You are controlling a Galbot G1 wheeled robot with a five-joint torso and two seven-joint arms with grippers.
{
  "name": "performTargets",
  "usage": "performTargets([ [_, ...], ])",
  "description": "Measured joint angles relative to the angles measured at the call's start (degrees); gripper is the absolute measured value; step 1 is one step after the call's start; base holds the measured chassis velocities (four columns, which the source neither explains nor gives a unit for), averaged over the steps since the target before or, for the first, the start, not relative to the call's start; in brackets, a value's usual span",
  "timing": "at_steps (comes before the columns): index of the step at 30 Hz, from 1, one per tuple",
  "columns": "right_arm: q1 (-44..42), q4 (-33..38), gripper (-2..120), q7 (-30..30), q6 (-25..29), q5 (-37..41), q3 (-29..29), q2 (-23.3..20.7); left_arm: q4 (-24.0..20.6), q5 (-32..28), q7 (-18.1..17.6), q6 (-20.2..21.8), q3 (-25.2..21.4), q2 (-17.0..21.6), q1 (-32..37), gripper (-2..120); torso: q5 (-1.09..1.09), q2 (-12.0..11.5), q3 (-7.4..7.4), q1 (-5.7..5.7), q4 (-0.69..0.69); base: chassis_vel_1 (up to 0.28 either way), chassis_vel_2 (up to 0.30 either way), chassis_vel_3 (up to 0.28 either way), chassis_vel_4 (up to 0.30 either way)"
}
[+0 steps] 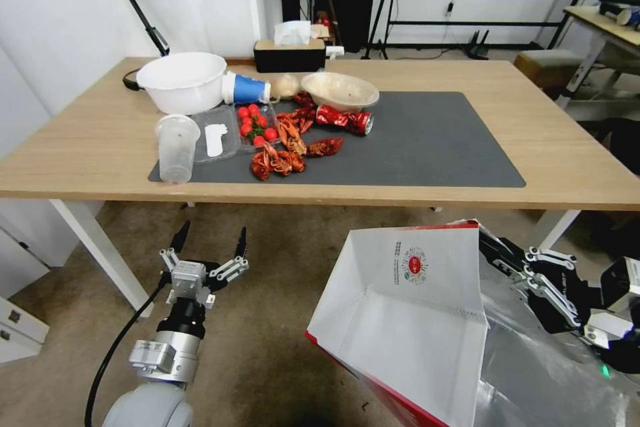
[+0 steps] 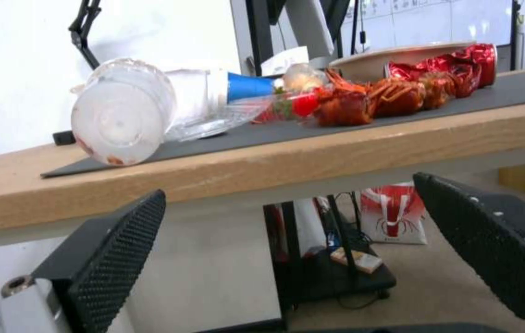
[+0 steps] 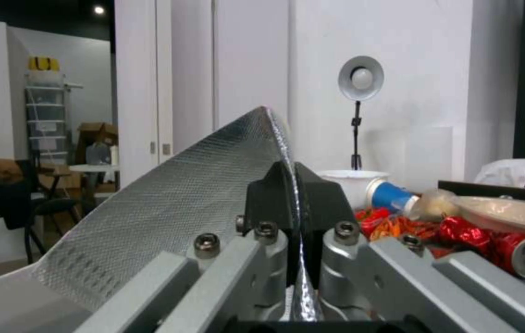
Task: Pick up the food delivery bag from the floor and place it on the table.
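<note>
While the right gripper (image 1: 493, 248) pinches the foil-lined rim of the food delivery bag (image 1: 407, 313), the bag hangs low in front of the robot, below the table's near edge and to the right. In the right wrist view the two dark fingertips (image 3: 274, 194) are pressed together on the thin silver wall of the bag (image 3: 169, 208), which rises to a point above them. The bag's white panel with its small round red logo faces the head camera, and a red edge runs along its top. The right arm reaches in from the right with its wrist level with the bag's top.

To the left, the left gripper (image 1: 210, 240) points forward from a raised forearm, its fingers spread wide with nothing between them, just below the front edge of the table (image 1: 80, 167). Bare floor (image 1: 280, 320) lies between this arm and the bag.

On the table, the grey mat (image 1: 427, 147) is bare across its right half. Its left half holds an overturned clear cup (image 1: 177, 147), crayfish shells (image 1: 287, 147), cherry tomatoes (image 1: 253, 121) in a clear tray and a crushed red can (image 1: 345, 119). Behind these stand a white basin (image 1: 181, 80), a beige bowl (image 1: 339, 89) and a tissue box (image 1: 289, 53).
</note>
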Motion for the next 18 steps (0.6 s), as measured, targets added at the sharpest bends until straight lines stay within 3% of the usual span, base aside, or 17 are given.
performTargets([
  [18, -0.1, 0.5, 0, -0.1, 0.1, -0.2, 0.1, 0.3, 0.5, 0.6, 0.0, -0.3, -0.1, 0.1, 0.2, 100, -0.01, 4.8, 2.80, 1.97, 0.00, 0.000, 0.000, 0.000, 0.000],
])
